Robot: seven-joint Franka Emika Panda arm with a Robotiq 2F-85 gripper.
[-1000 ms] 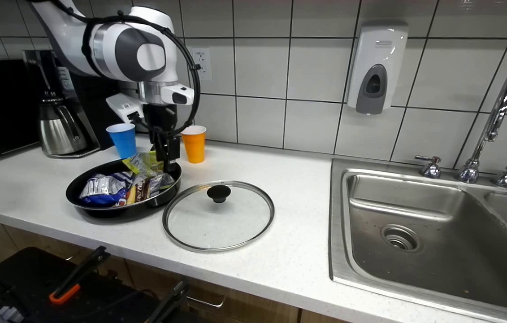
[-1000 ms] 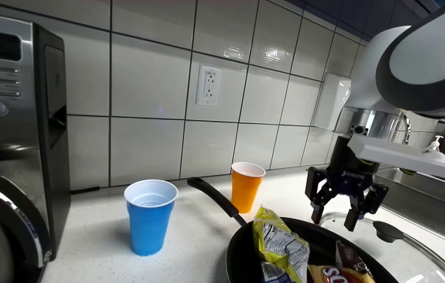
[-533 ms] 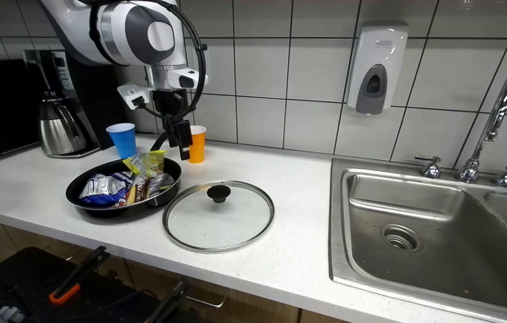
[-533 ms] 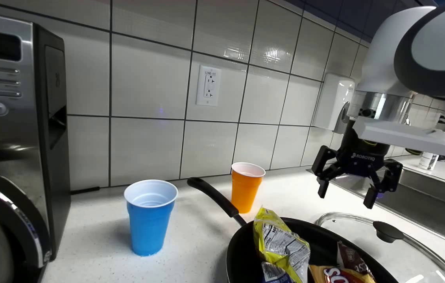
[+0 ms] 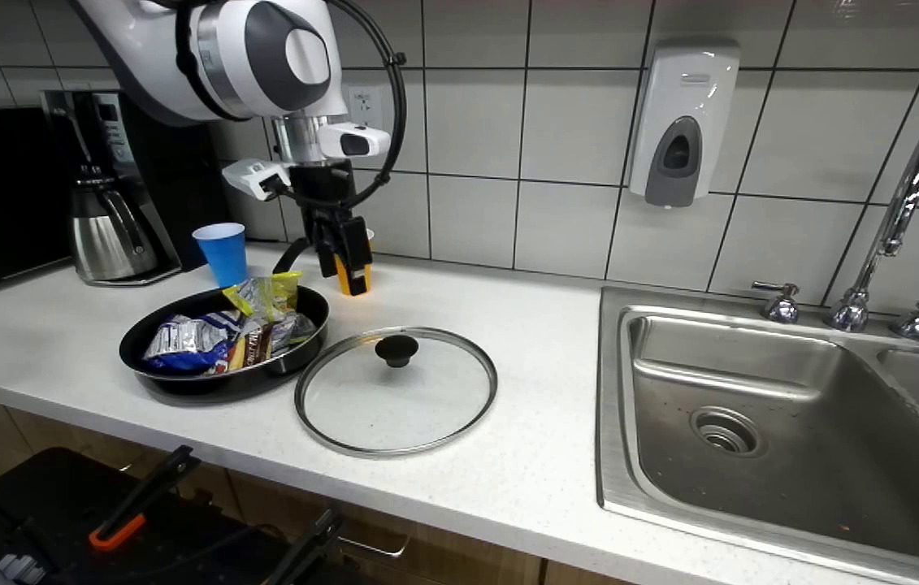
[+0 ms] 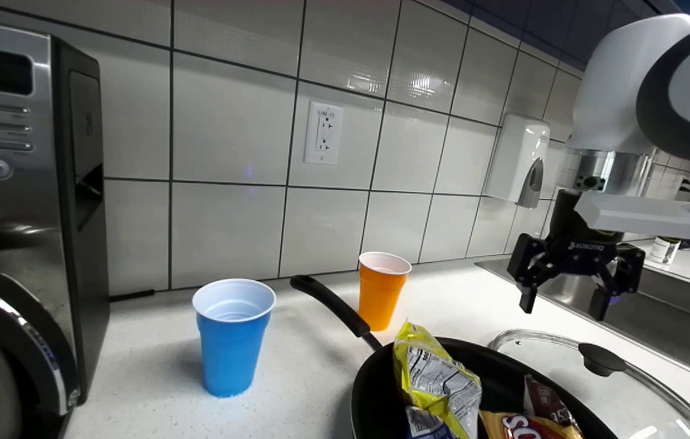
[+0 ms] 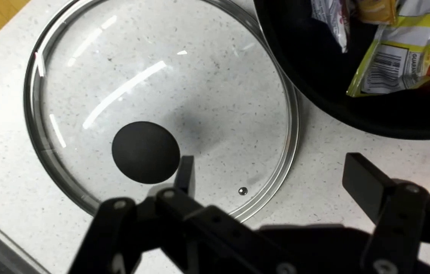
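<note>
Noted, left to right in both exterior views: round black frying pan [image 5: 223,388] holding crinkled foil snack packets [image 5: 252,341]; found black two-finger gripper [image 6: 563,306] spread wide, empty, above white speckled counter [image 5: 544,366]; saw round clear-glass lid [image 5: 396,402] flat on counter just beside pan; judged rigid, fairly heavy, slick, breakable; favoured pinching round black knob [image 5: 396,349] across its sides.

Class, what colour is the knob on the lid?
Black; the knob shows best in the wrist view.
</note>
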